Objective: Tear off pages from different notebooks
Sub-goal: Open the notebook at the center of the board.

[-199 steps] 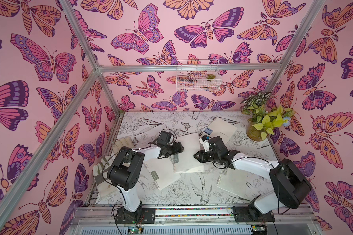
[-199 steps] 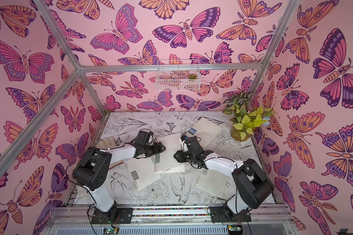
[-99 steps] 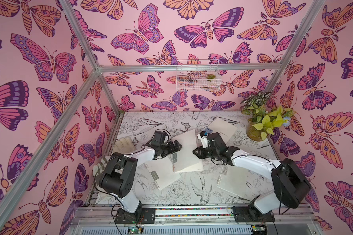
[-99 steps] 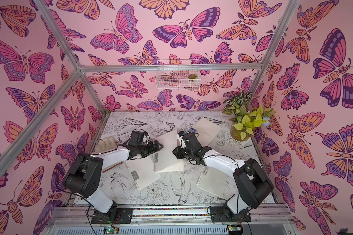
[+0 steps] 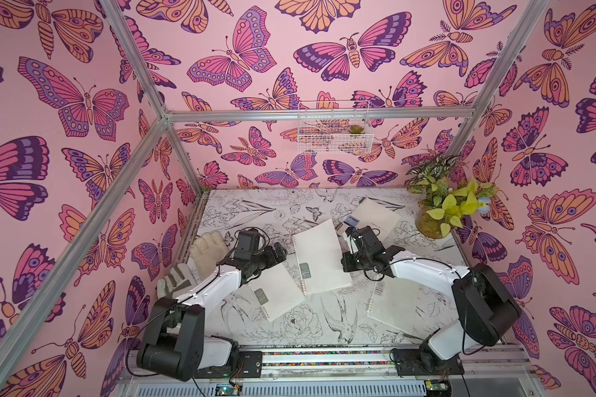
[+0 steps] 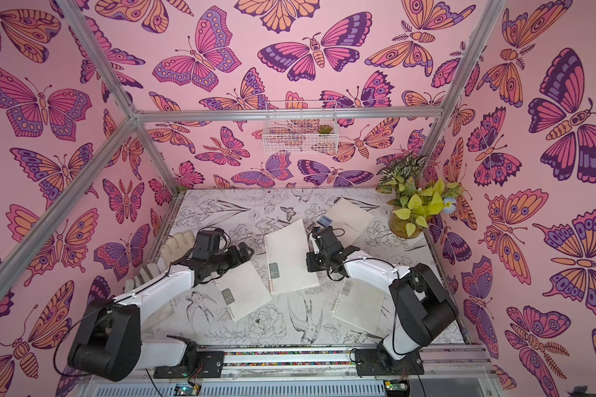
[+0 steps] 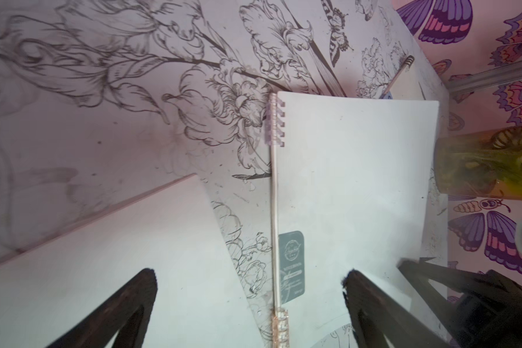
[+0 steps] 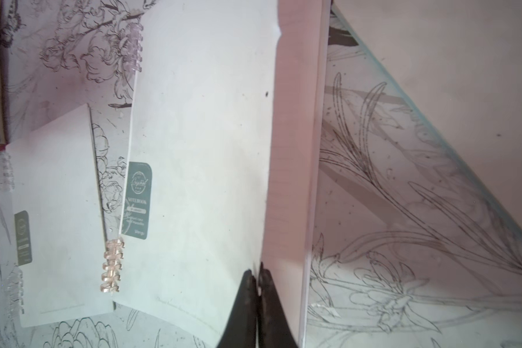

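Observation:
Four off-white notebooks lie on the patterned table. My right gripper (image 8: 257,272) is shut on the free edge of the middle notebook's (image 5: 320,254) labelled cover, lifting it slightly; a lined page (image 8: 293,150) shows beneath. In a top view the right gripper (image 6: 308,264) sits at that notebook's right edge. My left gripper (image 7: 249,280) hangs open, empty, over the gap between the left notebook (image 5: 279,292) and the middle one's ringed spine. A third notebook (image 5: 393,302) lies under my right arm. The black-spiral CAMP notebook (image 5: 375,213) rests behind.
A white work glove (image 5: 207,251) lies by the left wall, partly under my left arm. A potted plant (image 5: 441,213) stands in the back right corner. A wire basket (image 5: 331,130) hangs on the back wall.
My right jaws have closed on the cover's edge. My left gripper has opened fully and drawn back to the left, off the middle notebook's spine.

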You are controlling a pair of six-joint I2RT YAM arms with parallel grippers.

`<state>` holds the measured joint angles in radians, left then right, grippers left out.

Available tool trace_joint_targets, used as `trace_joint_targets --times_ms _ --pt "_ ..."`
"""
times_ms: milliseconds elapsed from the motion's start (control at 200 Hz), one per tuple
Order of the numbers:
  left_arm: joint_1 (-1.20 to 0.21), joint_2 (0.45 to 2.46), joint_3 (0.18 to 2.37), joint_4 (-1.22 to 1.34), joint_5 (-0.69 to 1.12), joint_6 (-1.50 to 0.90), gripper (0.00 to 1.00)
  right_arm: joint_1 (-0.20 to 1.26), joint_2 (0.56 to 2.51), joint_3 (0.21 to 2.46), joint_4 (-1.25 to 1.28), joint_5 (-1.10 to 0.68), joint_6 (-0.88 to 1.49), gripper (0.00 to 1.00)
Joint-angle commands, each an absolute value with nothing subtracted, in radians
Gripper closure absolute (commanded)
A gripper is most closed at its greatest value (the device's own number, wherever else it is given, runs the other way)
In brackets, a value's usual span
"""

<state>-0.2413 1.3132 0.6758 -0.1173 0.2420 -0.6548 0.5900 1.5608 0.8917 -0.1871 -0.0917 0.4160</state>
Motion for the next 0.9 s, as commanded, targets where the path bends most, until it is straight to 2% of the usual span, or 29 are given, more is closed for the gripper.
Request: trace_joint_targets --times_ms 0,120,240,320,385,496,566,896 --pt "-0.232 1.23 0.627 -0.24 0.117 -0.64 0.0 0.565 1.509 0.875 -0.248 -0.024 0.391 0.95" --pt "-0.232 1.217 0.636 -0.236 0.158 -0.652 0.0 0.582 1.489 0.873 -0.191 -0.132 0.381 1.0" --pt "-0.234 1.246 0.67 -0.159 0.266 -0.675 0.0 0.675 1.481 0.92 -0.194 -0.117 0.365 0.99" --pt "-0.233 1.262 0.696 -0.072 0.352 -0.703 0.0 0.746 1.489 0.964 -0.206 -0.078 0.367 0.94" --pt "-0.233 1.303 0.722 -0.016 0.416 -0.73 0.0 0.791 1.505 0.997 -0.203 -0.075 0.371 0.85" --pt "-0.227 1.32 0.748 0.09 0.484 -0.783 0.0 0.848 1.545 1.058 -0.204 -0.059 0.359 0.78" --pt "-0.219 1.319 0.756 0.132 0.51 -0.809 0.0 0.868 1.566 1.099 -0.19 -0.104 0.35 0.72" --pt "-0.134 1.292 0.759 0.153 0.598 -0.828 0.0 0.96 1.753 1.276 -0.111 -0.347 0.292 0.57"
